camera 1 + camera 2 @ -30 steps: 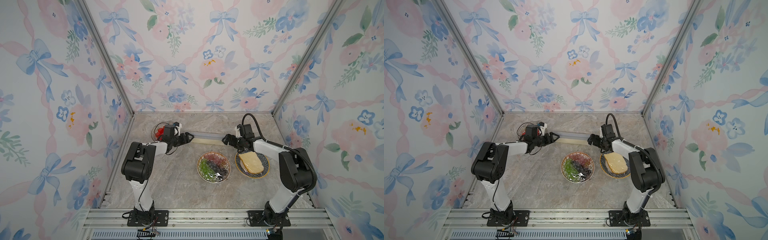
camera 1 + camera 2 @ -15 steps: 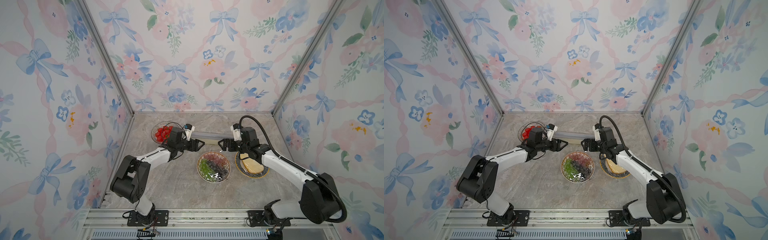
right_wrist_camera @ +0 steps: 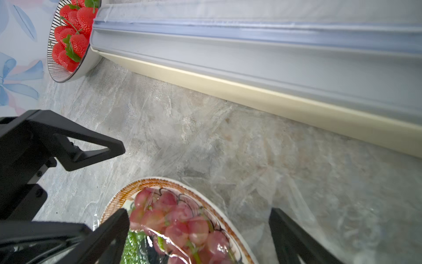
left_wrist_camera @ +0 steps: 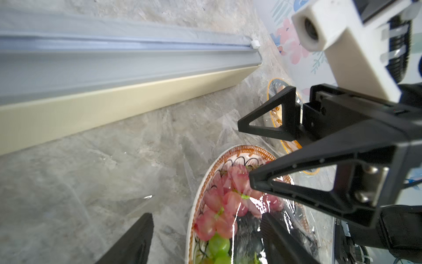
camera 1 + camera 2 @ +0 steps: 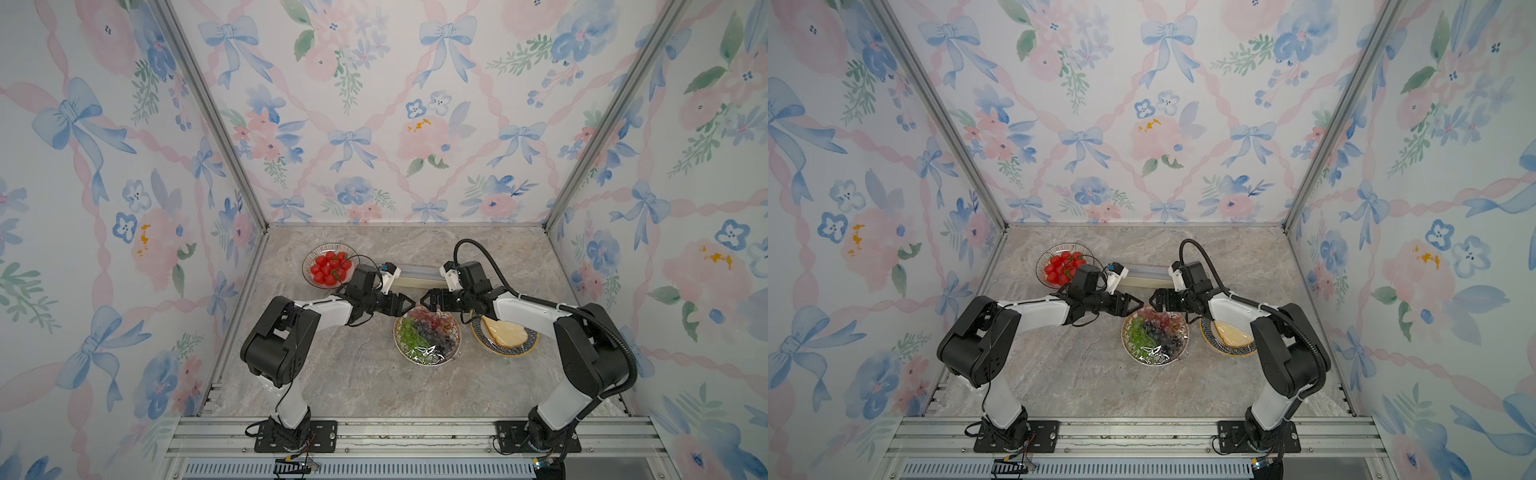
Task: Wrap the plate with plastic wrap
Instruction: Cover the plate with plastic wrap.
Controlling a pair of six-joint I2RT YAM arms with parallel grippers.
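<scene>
The plate (image 5: 427, 360) (image 5: 1154, 360) has an orange patterned rim and holds red, green and dark grapes. Glossy, crinkly plastic wrap (image 3: 262, 182) lies over it and spreads across the table toward the long cream box (image 5: 417, 277) (image 4: 114, 100). In both top views my left gripper (image 5: 403, 304) and right gripper (image 5: 428, 300) face each other tip to tip over the plate's far rim. Both are open. In the left wrist view my left gripper (image 4: 206, 228) straddles the rim (image 4: 198, 194), with the right gripper (image 4: 244, 153) opposite. The right gripper (image 3: 198, 214) spans the grapes and the film.
A striped bowl of strawberries (image 5: 328, 264) (image 3: 68, 41) stands at the box's left end. A plate with bread (image 5: 505, 334), also under film, sits right of the grape plate beneath my right forearm. Floral walls enclose the table on three sides.
Both arms have left the ends of the box and come forward and inward. The two grippers now meet over the far rim of the grape plate. Both stayed open.
</scene>
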